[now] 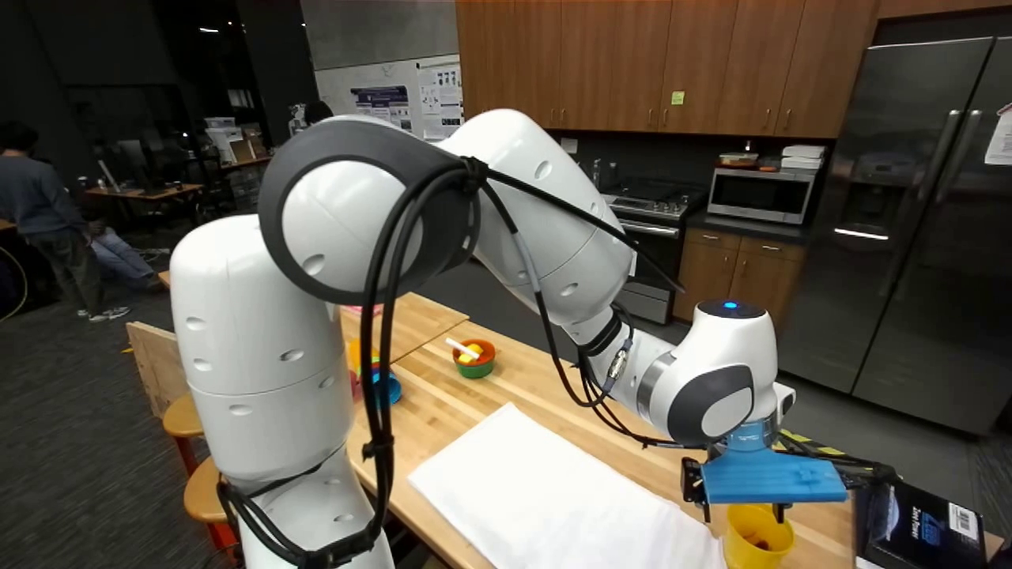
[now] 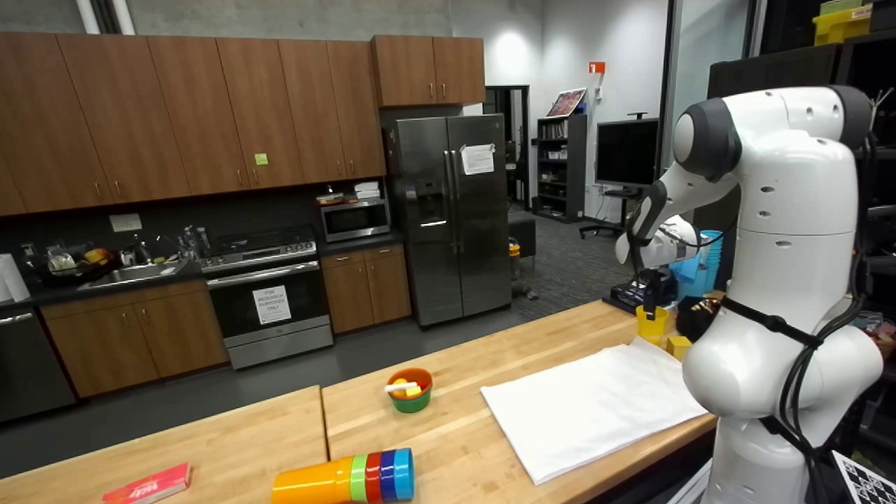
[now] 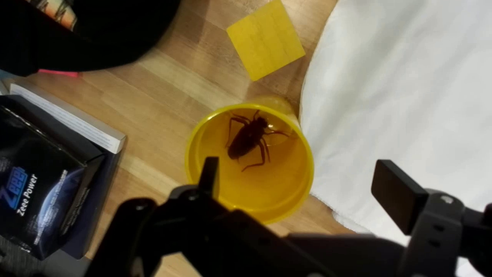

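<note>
Nearest to us in the wrist view, our black fingers (image 3: 398, 196) are standing wide apart, with nothing in their grip. Going left to right there, we are first seeing a black box (image 3: 34, 192) marked Zeee Power, and a black rounded thing (image 3: 96, 38) is resting higher in the view. Next we are finding a yellow cup (image 3: 276, 184), which is standing on the wooden counter (image 3: 169, 82) below our fingers. Its mouth is facing us, and a dark insect-shaped figure (image 3: 248, 138) with thin legs is lying inside. One fingertip is overlapping the cup's lower left rim from this angle; whether it is touching, we are unable to tell. In both exterior views our fingers are hanging close to the rim. Near the cup, a yellow block (image 3: 266, 40) is lying between the black rounded thing and a white cloth (image 3: 392, 96), in front of which the other fingertip is hanging, clear of the cup.

In an exterior view, again from the left, we are noticing a pink packet (image 2: 148, 484), a row of nested coloured cups (image 2: 350, 477) lying on its side, and an orange and green bowl (image 2: 411, 404) that is holding yellow pieces (image 2: 413, 391) and a white stick (image 2: 400, 386). Farther right, our white arm (image 2: 798, 189) is standing beside the cloth.
</note>
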Controlling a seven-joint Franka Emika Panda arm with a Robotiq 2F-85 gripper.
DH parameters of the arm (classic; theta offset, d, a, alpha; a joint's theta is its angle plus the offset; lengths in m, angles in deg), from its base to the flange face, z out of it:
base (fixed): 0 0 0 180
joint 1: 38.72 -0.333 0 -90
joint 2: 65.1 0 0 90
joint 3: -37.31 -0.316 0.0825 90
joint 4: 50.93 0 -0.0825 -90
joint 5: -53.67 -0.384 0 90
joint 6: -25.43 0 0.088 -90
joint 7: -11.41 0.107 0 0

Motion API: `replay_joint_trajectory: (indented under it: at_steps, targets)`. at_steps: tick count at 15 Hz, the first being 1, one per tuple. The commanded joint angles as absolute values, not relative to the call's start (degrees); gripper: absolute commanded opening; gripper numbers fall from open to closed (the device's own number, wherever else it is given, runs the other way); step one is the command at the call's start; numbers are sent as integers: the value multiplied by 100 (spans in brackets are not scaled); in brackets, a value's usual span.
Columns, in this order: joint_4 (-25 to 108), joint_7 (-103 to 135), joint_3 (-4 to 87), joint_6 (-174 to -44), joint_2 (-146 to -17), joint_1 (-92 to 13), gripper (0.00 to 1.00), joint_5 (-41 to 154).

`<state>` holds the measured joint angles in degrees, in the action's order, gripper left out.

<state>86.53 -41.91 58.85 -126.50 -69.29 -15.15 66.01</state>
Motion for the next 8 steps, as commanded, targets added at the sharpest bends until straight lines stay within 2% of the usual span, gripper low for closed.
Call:
replay_joint_trajectory:
  at_steps: [1,8]
  targets:
    - [8699,-4295,5821,-12626,-6955,-1551,100,6580]
    - [8637,-4085,5765,-12524,-7179,-1645,100,6801]
